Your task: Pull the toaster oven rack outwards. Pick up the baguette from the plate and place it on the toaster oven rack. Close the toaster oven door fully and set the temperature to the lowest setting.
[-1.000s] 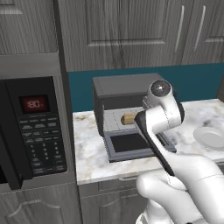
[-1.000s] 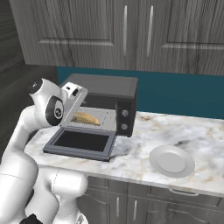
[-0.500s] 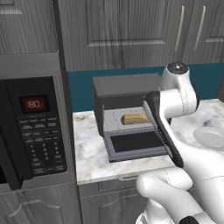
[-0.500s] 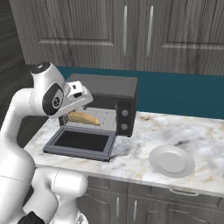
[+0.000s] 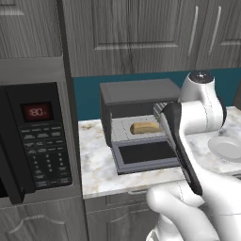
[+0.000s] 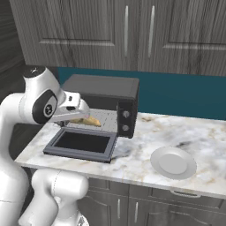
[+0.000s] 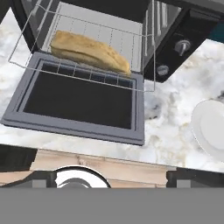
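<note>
The baguette lies on the toaster oven rack, slanted across the wire grid, with the rack drawn partway out so its front edge hangs over the inner edge of the door. From the left base view the baguette shows as a tan loaf inside the cavity; from the right it peeks out just past the tool. The toaster oven door is folded all the way down, flat and level over the table, glass facing up. The toaster oven itself sits against the teal back wall, and its two round knobs stack on the right panel, one above the other.

The tool hangs above the open door, in front of the cavity, touching nothing; its fingers stand wide apart and nothing sits between them.

Off to the right on the marble table, well apart from the oven, rests the plate, white and bare. On the far left stands the black microwave with its red display lit.
</note>
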